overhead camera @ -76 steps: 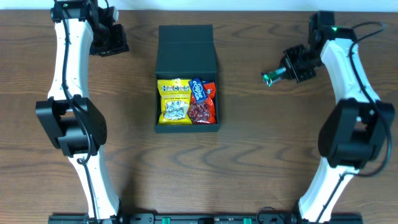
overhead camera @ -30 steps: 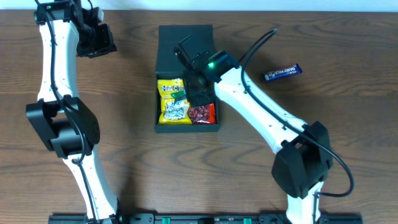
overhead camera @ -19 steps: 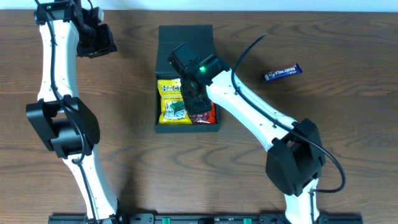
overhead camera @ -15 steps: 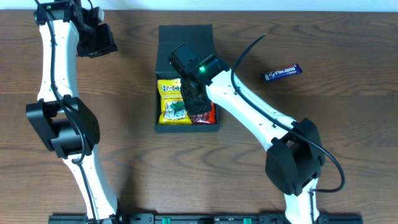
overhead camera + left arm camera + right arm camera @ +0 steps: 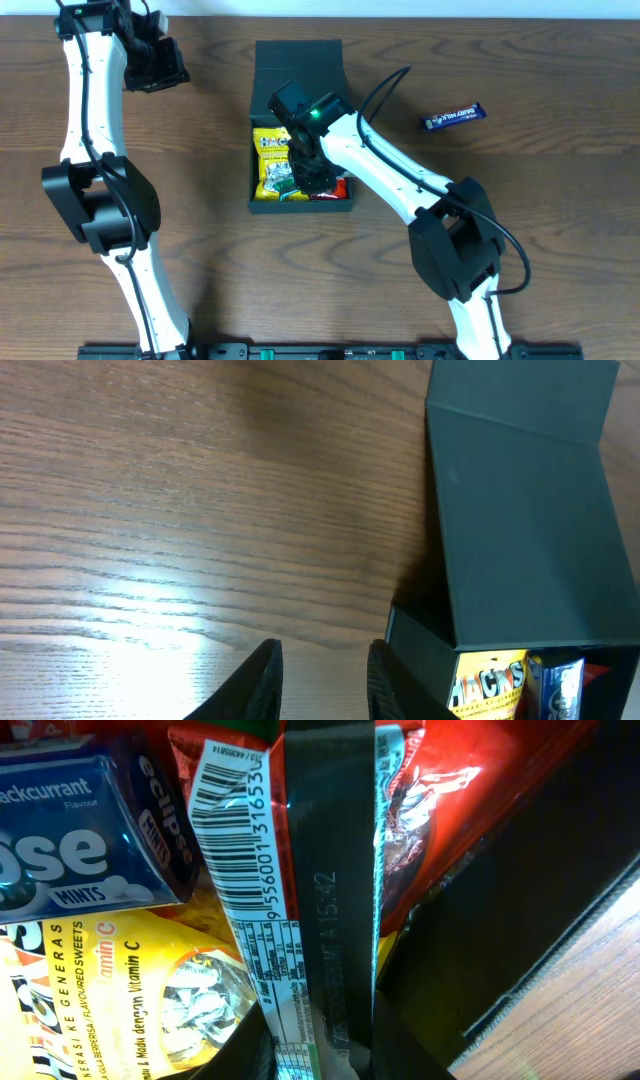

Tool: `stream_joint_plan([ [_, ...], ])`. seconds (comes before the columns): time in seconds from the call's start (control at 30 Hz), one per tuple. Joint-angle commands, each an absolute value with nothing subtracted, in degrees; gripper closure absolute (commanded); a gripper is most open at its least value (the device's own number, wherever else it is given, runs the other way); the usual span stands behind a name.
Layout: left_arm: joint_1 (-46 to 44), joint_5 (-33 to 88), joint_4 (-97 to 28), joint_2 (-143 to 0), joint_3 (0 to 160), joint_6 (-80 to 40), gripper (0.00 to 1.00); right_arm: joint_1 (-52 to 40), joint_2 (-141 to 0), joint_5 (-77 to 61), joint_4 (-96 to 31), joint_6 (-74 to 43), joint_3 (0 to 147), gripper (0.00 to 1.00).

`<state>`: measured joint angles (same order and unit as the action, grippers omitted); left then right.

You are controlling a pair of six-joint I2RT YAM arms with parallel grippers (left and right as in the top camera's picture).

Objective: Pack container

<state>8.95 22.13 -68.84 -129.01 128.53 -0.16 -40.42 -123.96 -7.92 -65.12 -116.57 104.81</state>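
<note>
1. While the left arm stands at the upper left of the overhead frame, the left fingers (image 5: 163,70) hang over the brown wood-grain counter (image 5: 560,250). They are slightly apart with nothing between them, and sit where they were a second ago.
2. Upper middle of that frame lies the container (image 5: 300,68), a matte dark, roughly square cardboard box with low walls. Its flap lid is folded back toward the top edge. Inside are a glossy yellow sweet bag (image 5: 268,150) on the left, a blue mints box (image 5: 80,845) and a crinkled red foil packet (image 5: 445,810) on the right.
3. Reaching into the container's lower half, the right fingers (image 5: 308,174) are clamped on a slim flat packet (image 5: 320,900) with a white barcode label and a dull grey sealed seam. The slim packet crosses over the red packet and the yellow bag. Half a second ago these fingers were slightly higher in the frame, nearer the box's middle.
4. At the upper right, a blue wrapped bar (image 5: 453,117) lies on the counter, well apart from the container and unmoved over the last second.
</note>
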Motion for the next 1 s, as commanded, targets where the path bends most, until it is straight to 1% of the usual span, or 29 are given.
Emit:
stream_joint_plan([
  [0.0,9.1,22.5,-69.0,-129.3,129.9,0.0,0.70,-40.8,-124.5,-7.8,-65.6,-117.5,104.9,0.98],
  [0.07,9.1,22.5,-69.0,-129.3,129.9,0.0,0.71,-40.8,-124.5,-6.7,-65.6,-117.5,104.9,0.98],
  [0.1,9.1,22.5,-69.0,-129.3,129.9,0.0,0.70,-40.8,-124.5,-6.6,-65.7,-117.2,104.9,0.85],
  [0.13,9.1,22.5,-68.9,-129.3,129.9,0.0,0.70,-40.7,-124.5,-6.6,-65.7,-116.7,104.9,0.76],
  [0.17,9.1,22.5,-68.9,-129.3,129.9,0.0,0.71,-40.7,-124.5,-6.6,-65.7,-116.0,104.9,0.64],
  [0.2,9.1,22.5,-68.9,-129.3,129.9,0.0,0.71,-40.6,-124.5,-6.7,-65.7,-116.0,104.9,0.55],
  [0.23,9.1,22.5,-68.9,-129.3,129.9,0.0,0.70,-40.5,-124.5,-6.7,-65.8,-116.0,104.9,0.51],
  [0.3,9.1,22.5,-68.9,-129.3,129.9,0.0,0.70,-40.4,-124.5,-6.7,-65.7,-115.6,104.9,0.49],
  [0.43,9.1,22.5,-68.9,-129.3,129.9,0.1,0.70,-40.4,-124.5,-7.4,-65.5,-114.1,104.9,0.35],
  [0.53,9.1,22.3,-68.9,-129.3,129.9,0.1,0.70,-40.1,-124.4,-10.0,-65.4,-111.0,104.9,0.32],
  [0.57,9.1,22.3,-68.9,-129.3,129.9,0.1,0.70,-39.9,-124.3,-11.0,-65.4,-109.8,104.9,0.32],
  [0.6,9.1,22.3,-68.9,-129.3,129.9,0.1,0.70,-39.5,-124.1,-12.2,-65.4,-108.0,104.9,0.37],
  [0.7,9.1,22.3,-68.9,-129.3,129.9,0.1,0.71,-37.8,-123.6,-16.4,-65.3,-103.0,104.9,0.55],
  [0.77,9.1,22.3,-68.9,-129.3,129.9,0.1,0.70,-36.5,-123.2,-18.8,-65.0,-100.7,105.0,0.65],
  [0.8,9.1,22.3,-68.9,-129.3,129.9,0.1,0.71,-35.7,-123.0,-19.9,-64.9,-99.5,105.0,0.75],
  [0.9,9.1,22.3,-69.0,-129.3,129.9,0.1,0.70,-33.7,-123.0,-23.8,-64.6,-96.7,105.0,0.76],
  [0.93,9.1,22.3,-69.0,-129.3,129.9,0.1,0.70,-33.1,-123.0,-26.0,-64.5,-95.4,105.0,0.79],
  [0.97,9.1,22.3,-69.0,-129.3,129.9,0.1,0.71,-32.6,-123.0,-27.7,-64.4,-93.9,105.0,0.94],
])
